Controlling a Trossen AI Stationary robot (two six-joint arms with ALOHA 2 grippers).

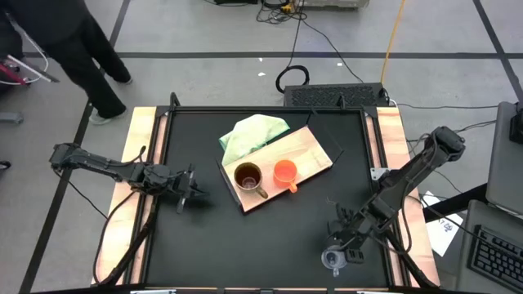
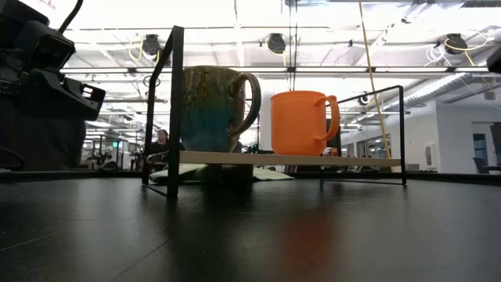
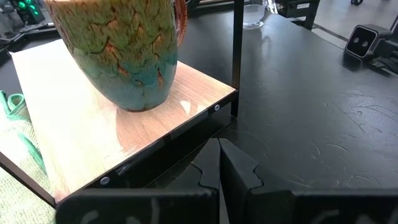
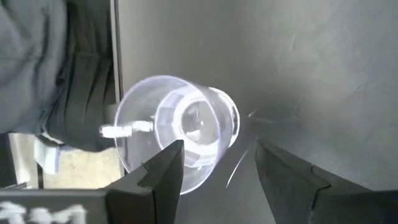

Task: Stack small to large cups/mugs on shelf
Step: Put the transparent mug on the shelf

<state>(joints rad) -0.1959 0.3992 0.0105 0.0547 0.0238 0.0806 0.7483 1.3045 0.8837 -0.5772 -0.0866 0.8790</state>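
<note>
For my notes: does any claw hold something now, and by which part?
Nothing is held. The right claw is open over the glass cup; the left claw is shut and empty.

Non-task items around the work surface

A light green cloth (image 1: 252, 135) lies crumpled just above centre of the black table (image 1: 245, 245). A person in dark clothing (image 1: 69, 45) stands off the table at 10 o'clock. A coiled black cable (image 1: 292, 77) lies on the floor at 12 o'clock. A keyboard (image 1: 500, 255) sits at 4 o'clock.
</note>
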